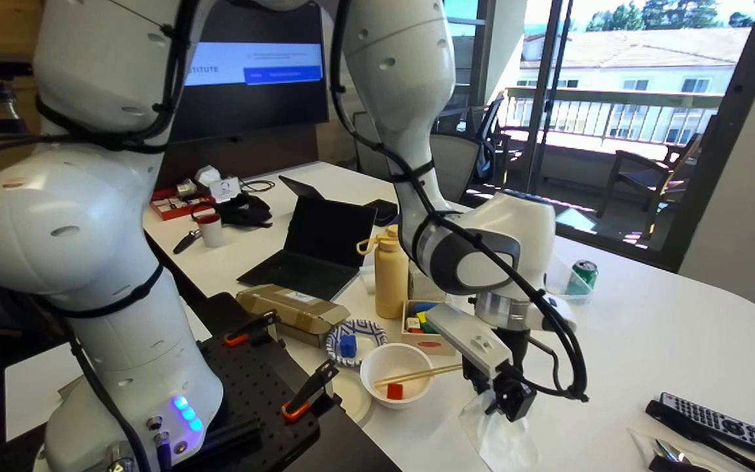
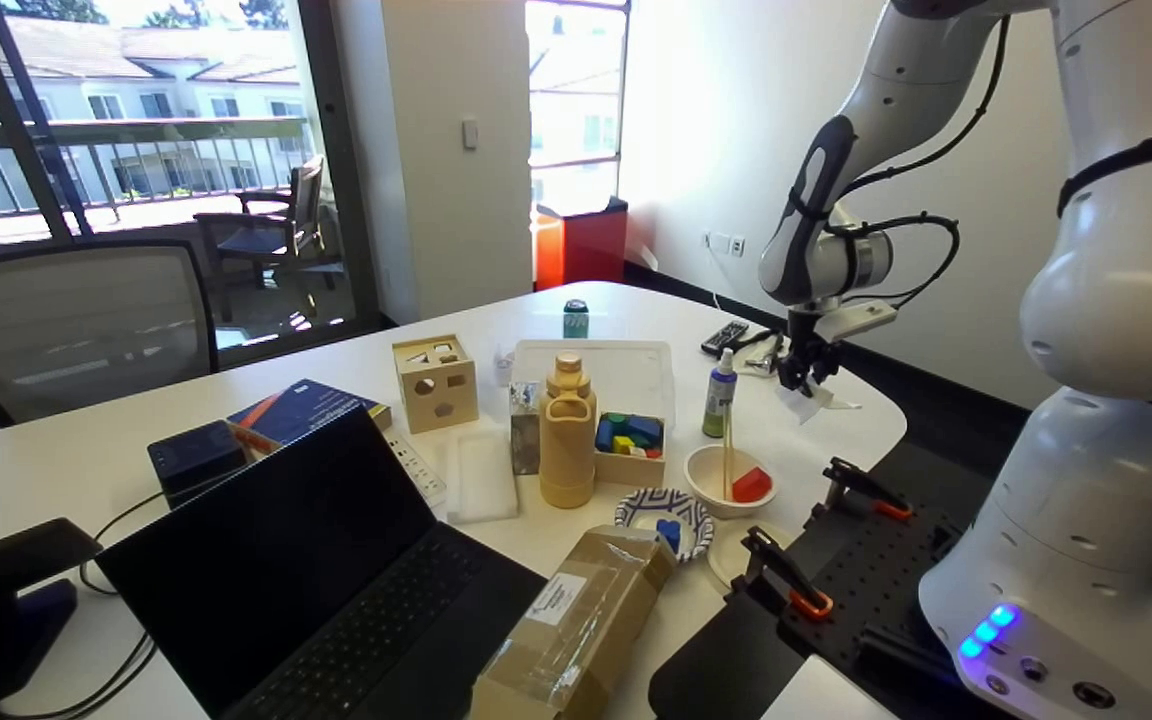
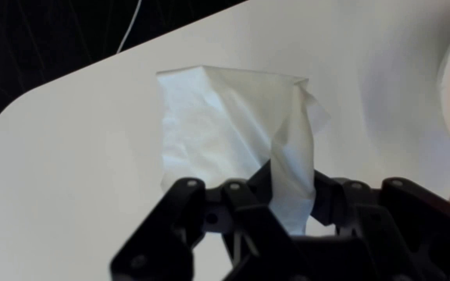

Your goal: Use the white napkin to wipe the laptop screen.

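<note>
Your gripper (image 3: 292, 191) has its black fingers (image 3: 326, 199) brought together on a folded strip of the white napkin (image 3: 217, 125), with only that strip between them. Largest around it is the white table (image 1: 646, 347), with your white robot arm (image 1: 410, 78) arching over and pointing the gripper down near a rounded corner. Past the table, partly hidden behind the arm, a large monitor (image 1: 256, 105) shows a pale band with a blue box in an exterior view. On the table, the laptop screen (image 2: 276, 550) is dark and blank, tilted up behind its black keyboard (image 2: 376, 615) and well apart from your gripper. Just beside the keyboard lies a long cardboard box (image 2: 586, 640), taped and labelled. A yellow bottle (image 2: 568, 455) stands upright in both exterior views, and a wooden cube (image 2: 439, 392) with cut-out shapes stands farther from your arm. Closer to your gripper is a white bowl (image 1: 410, 359), with a blue-patterned plate (image 1: 366, 335) just beside it. Near the bowl, your napkin hangs creased below the fingers, over the table; you cannot tell whether its lower edge touches the surface. Well apart from it stands a green drinks can (image 1: 584, 276). Smaller, pale chopsticks (image 1: 419, 375) reach over the bowl's rim, a red block (image 1: 394, 391) lies in the bowl, and a blue block (image 1: 348, 346) sits on the plate.
</note>
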